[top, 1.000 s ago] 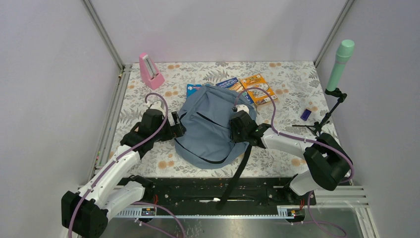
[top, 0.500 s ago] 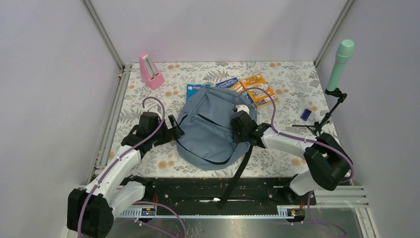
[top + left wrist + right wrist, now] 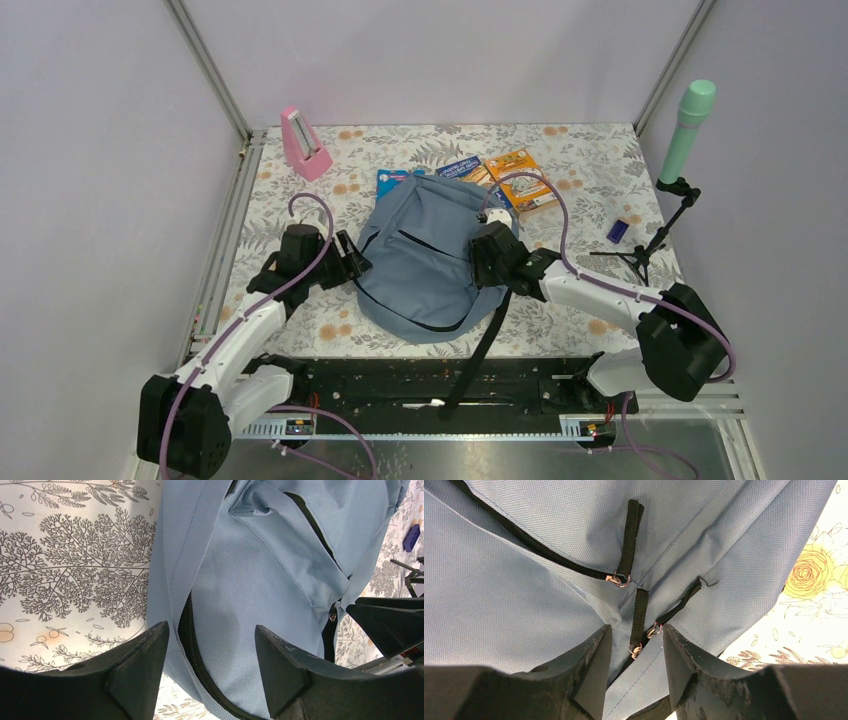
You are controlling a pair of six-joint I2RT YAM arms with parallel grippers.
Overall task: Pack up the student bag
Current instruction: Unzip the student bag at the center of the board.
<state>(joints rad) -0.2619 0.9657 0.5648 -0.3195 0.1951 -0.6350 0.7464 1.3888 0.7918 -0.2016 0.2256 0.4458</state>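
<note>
- Books (image 3: 522, 180) at the far edge sit half under the student bag (image 3: 425, 270); you can't read their covers.
- Your left gripper (image 3: 210, 647) reaches in low at the bag's left side, jaws apart astride the zipper seam (image 3: 189, 635), gripping nothing.
- Your right gripper (image 3: 635, 640) is at the bag's right edge, jaws parted around the zipper pulls (image 3: 640, 617), not pinching.
- The bag lies mid-table (image 3: 300, 190), with cloth showing on both sides.
</note>
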